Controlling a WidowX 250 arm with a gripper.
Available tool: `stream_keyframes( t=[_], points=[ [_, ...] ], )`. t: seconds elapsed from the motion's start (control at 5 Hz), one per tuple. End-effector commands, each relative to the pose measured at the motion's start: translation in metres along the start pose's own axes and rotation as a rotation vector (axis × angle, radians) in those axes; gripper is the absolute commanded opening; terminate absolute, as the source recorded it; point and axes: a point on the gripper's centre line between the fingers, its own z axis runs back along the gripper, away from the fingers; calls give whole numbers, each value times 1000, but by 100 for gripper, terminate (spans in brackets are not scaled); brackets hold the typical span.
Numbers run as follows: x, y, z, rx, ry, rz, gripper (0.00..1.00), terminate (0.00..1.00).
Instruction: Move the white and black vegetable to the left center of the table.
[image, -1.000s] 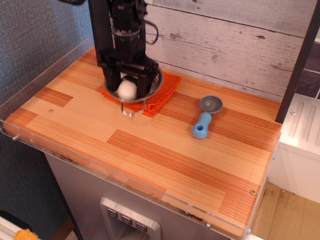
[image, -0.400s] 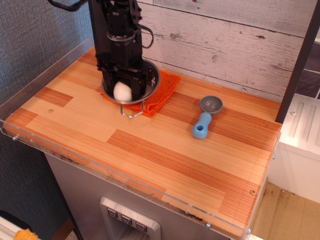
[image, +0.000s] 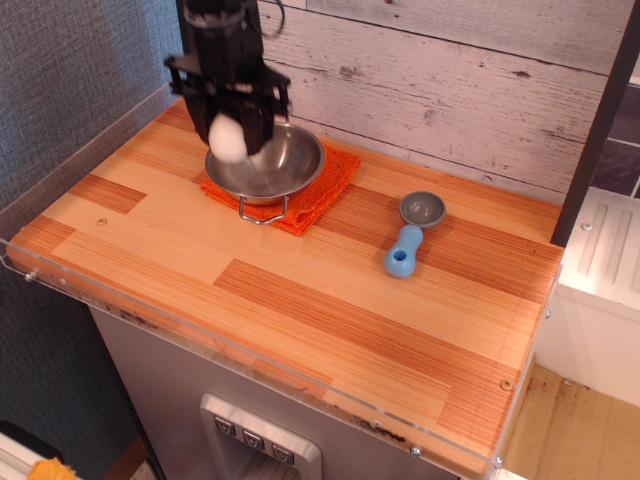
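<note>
My black gripper (image: 229, 130) is shut on the white and black vegetable (image: 227, 139), a small white ball, and holds it lifted above the left rim of the steel bowl (image: 275, 165). Only the ball's white side shows; its black band is hidden. The wooden table (image: 300, 290) of light and reddish planks spreads below, with its left center at the near left of the bowl.
The steel bowl sits on an orange cloth (image: 320, 195) at the back left. A blue-handled grey scoop (image: 410, 235) lies right of center. A clear acrylic rim (image: 70, 165) edges the table. A white plank wall (image: 450, 80) stands behind.
My gripper has risen out of the bowl and moved up and slightly left, carrying the white ball with it. The bowl's inside now shows.
</note>
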Motion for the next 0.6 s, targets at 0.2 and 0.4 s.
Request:
stream_keyframes(
  t=[0.2, 0.4],
  points=[
    [-34, 79, 12, 12, 50, 24, 0, 0],
    [-41, 85, 7, 32, 31, 77, 0, 0]
  ],
)
